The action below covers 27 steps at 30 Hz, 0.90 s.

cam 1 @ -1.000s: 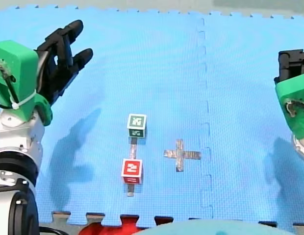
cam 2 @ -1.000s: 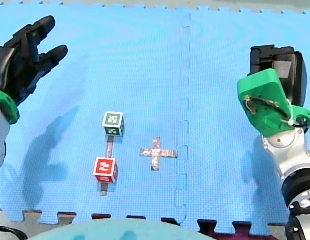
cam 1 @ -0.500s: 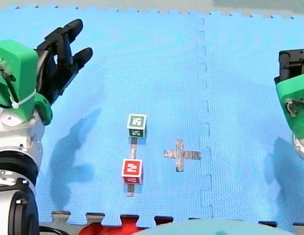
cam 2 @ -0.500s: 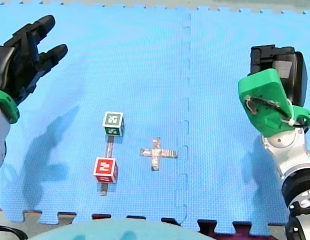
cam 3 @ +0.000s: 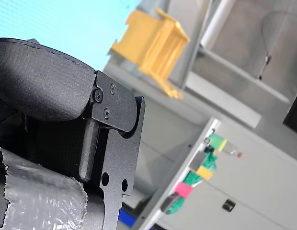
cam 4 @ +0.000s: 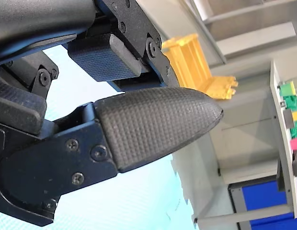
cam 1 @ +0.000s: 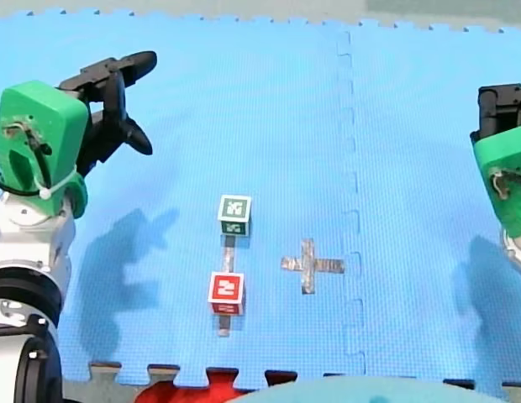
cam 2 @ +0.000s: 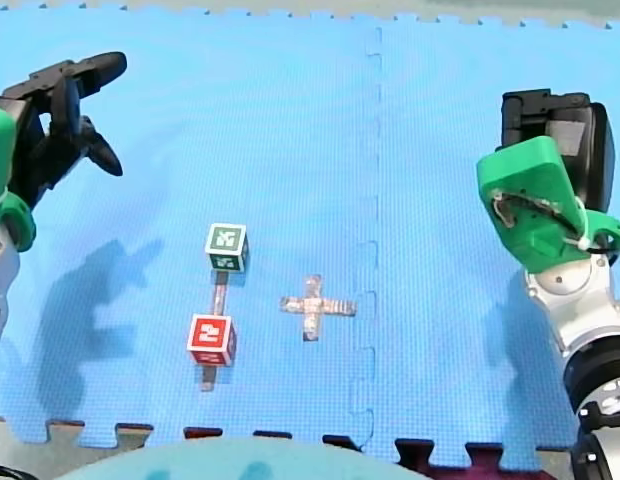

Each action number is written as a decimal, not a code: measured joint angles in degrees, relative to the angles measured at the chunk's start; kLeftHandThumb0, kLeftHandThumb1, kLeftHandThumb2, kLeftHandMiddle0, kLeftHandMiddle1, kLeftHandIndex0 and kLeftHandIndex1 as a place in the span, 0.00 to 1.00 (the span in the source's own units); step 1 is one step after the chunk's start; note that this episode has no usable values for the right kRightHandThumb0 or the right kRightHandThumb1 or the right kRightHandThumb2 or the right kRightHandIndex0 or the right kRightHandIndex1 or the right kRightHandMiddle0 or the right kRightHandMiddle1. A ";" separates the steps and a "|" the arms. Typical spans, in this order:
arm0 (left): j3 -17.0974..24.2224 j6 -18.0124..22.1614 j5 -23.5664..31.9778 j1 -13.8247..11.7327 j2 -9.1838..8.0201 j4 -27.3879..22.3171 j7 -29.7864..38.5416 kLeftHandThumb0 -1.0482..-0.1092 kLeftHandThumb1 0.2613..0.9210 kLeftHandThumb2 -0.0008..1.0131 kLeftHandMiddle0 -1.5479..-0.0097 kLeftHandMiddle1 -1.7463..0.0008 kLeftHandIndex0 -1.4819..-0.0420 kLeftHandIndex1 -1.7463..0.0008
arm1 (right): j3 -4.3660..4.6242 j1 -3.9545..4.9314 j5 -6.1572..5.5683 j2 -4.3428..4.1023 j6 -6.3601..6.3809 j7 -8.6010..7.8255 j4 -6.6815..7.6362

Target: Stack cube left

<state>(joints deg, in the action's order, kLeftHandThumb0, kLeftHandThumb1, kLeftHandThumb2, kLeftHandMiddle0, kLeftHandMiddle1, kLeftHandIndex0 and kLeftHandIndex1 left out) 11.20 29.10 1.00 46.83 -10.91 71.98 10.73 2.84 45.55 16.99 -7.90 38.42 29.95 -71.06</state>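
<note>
Blue interlocking foam mat [cam 1: 269, 109] covers the work surface. On it sits a small green cube with a white-framed printed marker on its top face [cam 1: 234, 215]. Just nearer the robot is a red cube of the same size with a white marker on top [cam 1: 226, 293]. The two are apart, joined by a narrow strip of grey tape [cam 1: 229, 250] that lies flat between them. Both cubes stand square on the mat, left of a silver tape cross [cam 1: 309, 266] and of the toothed seam [cam 1: 354, 180] that runs away from the robot.

The red cube is close to the mat's jagged near edge. Bare mat stretches far beyond the green cube and out to both sides.

The left hand [cam 1: 109, 96] is raised over the mat's far left part, well apart from the cubes, holding nothing, its black fingers not curled. The right hand [cam 2: 546, 118] is at the right edge, behind its green wrist housing; whether it is closed cannot be told.
</note>
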 measured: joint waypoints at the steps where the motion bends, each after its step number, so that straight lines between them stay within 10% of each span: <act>1: 0.06 -0.06 0.11 0.01 0.00 0.00 0.32 0.00 1.00 0.75 0.43 0.00 0.55 0.99 | 0.01 0.02 0.01 0.01 -0.01 0.01 0.00; 5: 0.05 -0.22 0.37 0.02 -0.11 0.00 1.60 0.00 1.00 0.67 0.43 0.00 0.55 0.99 | 0.14 0.08 0.16 0.15 -0.13 0.17 0.00; 8: -0.34 -0.21 -0.07 0.02 -0.48 0.00 2.17 0.05 0.92 0.18 0.43 0.00 0.49 0.98 | 0.23 0.09 0.23 0.16 -0.16 0.28 0.00; 10: -0.39 -0.21 -0.15 0.11 -0.95 0.01 2.91 0.15 0.76 0.05 0.43 0.00 0.45 0.98 | 0.25 0.10 0.22 0.16 -0.18 0.28 0.00; 13: 0.23 -0.97 0.81 0.74 -1.66 0.18 5.11 0.37 0.54 0.01 0.41 0.00 0.44 0.99 | 0.25 0.10 0.21 0.16 -0.18 0.28 0.00; 17: 0.95 -1.91 2.16 1.01 -1.88 0.13 7.51 0.54 0.54 0.01 0.39 0.00 0.44 0.99 | 0.18 0.10 0.13 0.16 -0.18 0.23 0.00; 27: 1.93 -4.05 4.26 1.56 -4.72 -0.68 15.53 0.57 0.58 0.01 0.39 0.00 0.58 1.00 | -0.53 0.11 -0.89 0.17 -0.15 -0.83 -0.07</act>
<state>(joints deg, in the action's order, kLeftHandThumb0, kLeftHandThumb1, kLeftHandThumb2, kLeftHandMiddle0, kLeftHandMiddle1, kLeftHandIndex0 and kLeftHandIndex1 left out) 13.13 25.05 5.26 48.39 -15.63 71.29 26.26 2.32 45.66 16.10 -7.73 38.27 29.12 -71.12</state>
